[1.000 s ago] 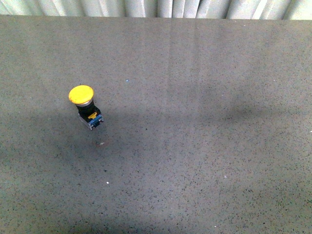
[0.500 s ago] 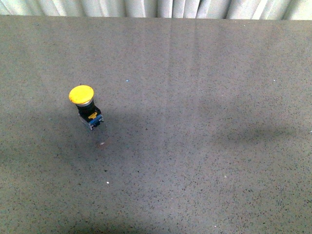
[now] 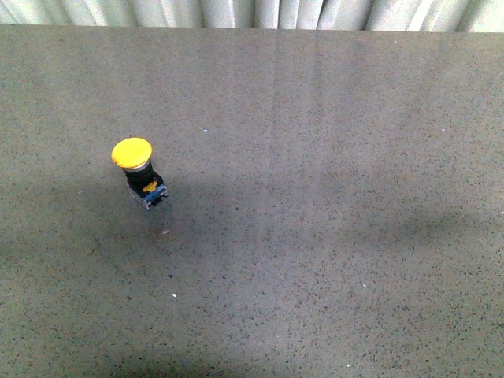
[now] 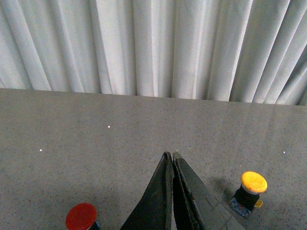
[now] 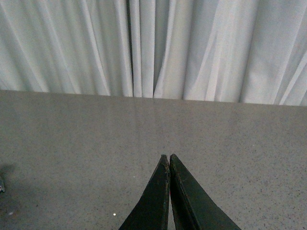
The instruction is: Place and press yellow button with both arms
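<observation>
The yellow button (image 3: 131,153) stands upright on the grey table, left of centre in the front view, with its black body and blue-and-silver base (image 3: 151,194) under the cap. It also shows in the left wrist view (image 4: 253,182), standing apart from my left gripper (image 4: 171,155), which is shut and empty above the table. My right gripper (image 5: 169,156) is shut and empty over bare table. Neither arm shows in the front view.
A red button cap (image 4: 80,216) shows at the edge of the left wrist view, on the other side of the left fingers. White pleated curtains (image 3: 252,12) hang behind the table's far edge. The grey speckled table (image 3: 331,236) fills the front view.
The button has not moved. A dark shadow on the table's right side has shifted nearer and to the right and grown fainter.
</observation>
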### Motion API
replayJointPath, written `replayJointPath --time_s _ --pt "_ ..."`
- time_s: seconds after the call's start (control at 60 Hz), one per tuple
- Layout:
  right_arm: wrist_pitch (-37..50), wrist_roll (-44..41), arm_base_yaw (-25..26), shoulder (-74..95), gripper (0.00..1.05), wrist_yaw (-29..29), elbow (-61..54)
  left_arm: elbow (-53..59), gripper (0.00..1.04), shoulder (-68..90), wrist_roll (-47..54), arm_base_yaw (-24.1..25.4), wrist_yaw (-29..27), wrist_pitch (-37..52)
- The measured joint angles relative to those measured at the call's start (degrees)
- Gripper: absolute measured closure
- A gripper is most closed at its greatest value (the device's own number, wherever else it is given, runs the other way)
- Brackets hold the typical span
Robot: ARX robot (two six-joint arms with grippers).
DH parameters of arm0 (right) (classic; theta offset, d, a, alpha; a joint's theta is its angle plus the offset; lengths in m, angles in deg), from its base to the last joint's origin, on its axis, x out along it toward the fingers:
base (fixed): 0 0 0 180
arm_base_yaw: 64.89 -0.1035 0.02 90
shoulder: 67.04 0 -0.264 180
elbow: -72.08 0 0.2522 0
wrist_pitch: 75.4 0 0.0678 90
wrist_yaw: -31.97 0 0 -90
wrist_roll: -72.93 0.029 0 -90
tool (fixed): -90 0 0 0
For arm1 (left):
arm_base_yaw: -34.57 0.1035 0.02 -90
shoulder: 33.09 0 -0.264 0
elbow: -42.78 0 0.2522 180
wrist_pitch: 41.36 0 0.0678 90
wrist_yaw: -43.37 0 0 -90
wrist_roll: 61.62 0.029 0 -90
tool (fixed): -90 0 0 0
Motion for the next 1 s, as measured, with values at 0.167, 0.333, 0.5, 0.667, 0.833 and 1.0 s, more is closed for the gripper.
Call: replayJointPath --time_s 0.167,0.333,0.5,0.667,0.833,1.0 --pt "-3.7 0.0 0.0 -3.8 1.03 0.0 0.0 0.0 1.03 0.0 0.0 0.0 0.0 0.0" --pt "-6.9 0.0 0.0 -7.0 1.03 0.0 0.0 0.0 1.03 0.0 0.0 0.0 0.0 0.0" --pt "-9.3 0.0 0.0 -9.4 1.03 0.0 0.0 0.0 1.03 0.0 0.0 0.0 0.0 0.0" --pt "-18.4 0.0 0.0 -16.4 1.03 0.0 0.0 0.0 1.03 0.0 0.0 0.0 0.0 0.0" --pt "-20.3 0.0 0.0 -20.0 1.03 0.1 0.0 0.0 1.03 0.0 0.0 0.0 0.0 0.0" --pt "-20.3 -0.1 0.0 -20.2 0.92 0.1 0.0 0.0 0.83 0.0 0.0 0.0 0.0 0.0"
